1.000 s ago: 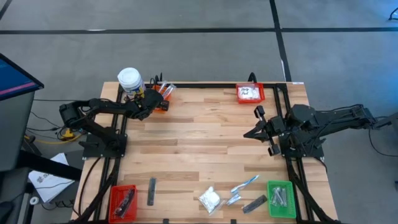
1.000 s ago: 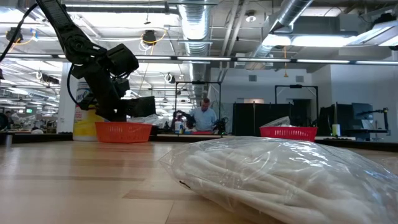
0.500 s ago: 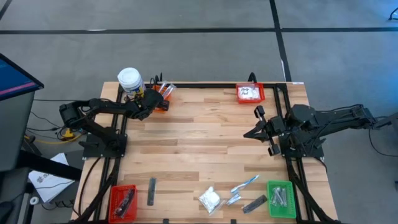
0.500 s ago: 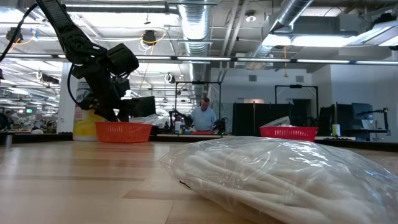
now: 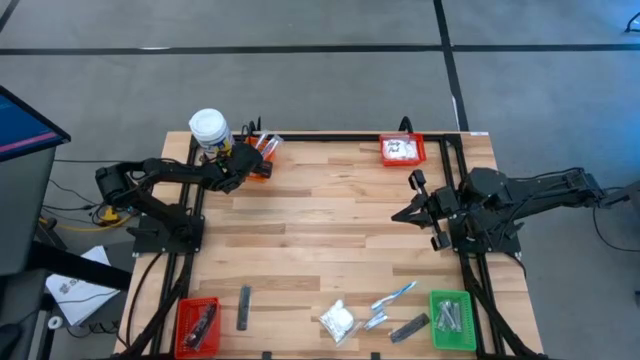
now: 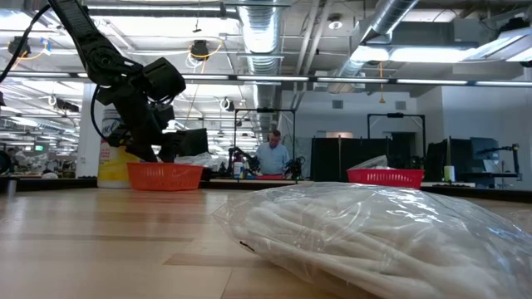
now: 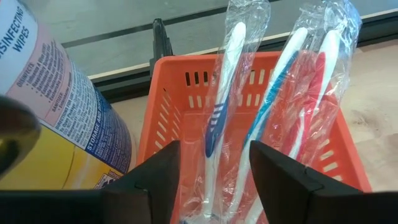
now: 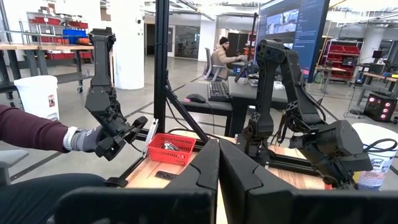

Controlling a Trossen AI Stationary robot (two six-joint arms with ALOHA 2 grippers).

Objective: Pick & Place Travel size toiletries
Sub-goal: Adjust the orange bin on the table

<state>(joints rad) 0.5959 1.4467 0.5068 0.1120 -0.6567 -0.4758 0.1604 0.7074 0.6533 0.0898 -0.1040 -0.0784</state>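
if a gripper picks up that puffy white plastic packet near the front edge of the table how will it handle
The white plastic packet looks soft and crinkly in the low view, so it would probably sag and deform rather than stay stiff. Its glossy film may be slippery between fingers. It lies flat and wide, so rolling seems unlikely.

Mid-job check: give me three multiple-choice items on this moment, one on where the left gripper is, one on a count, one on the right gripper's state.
1. The left gripper is at:
A. the orange bin
B. the green bin
C. the table's middle

2. How many wrapped toothbrushes stand in that bin?
A. none
B. three
C. seven

3. The right gripper is:
A. wide open
B. clamped on a bar
C. shut and empty

Answers: 1 A, the left wrist view looks straight into the orange bin between its fingers. 2 B, three wrapped brushes show there. 3 C, its fingers meet with nothing between them.
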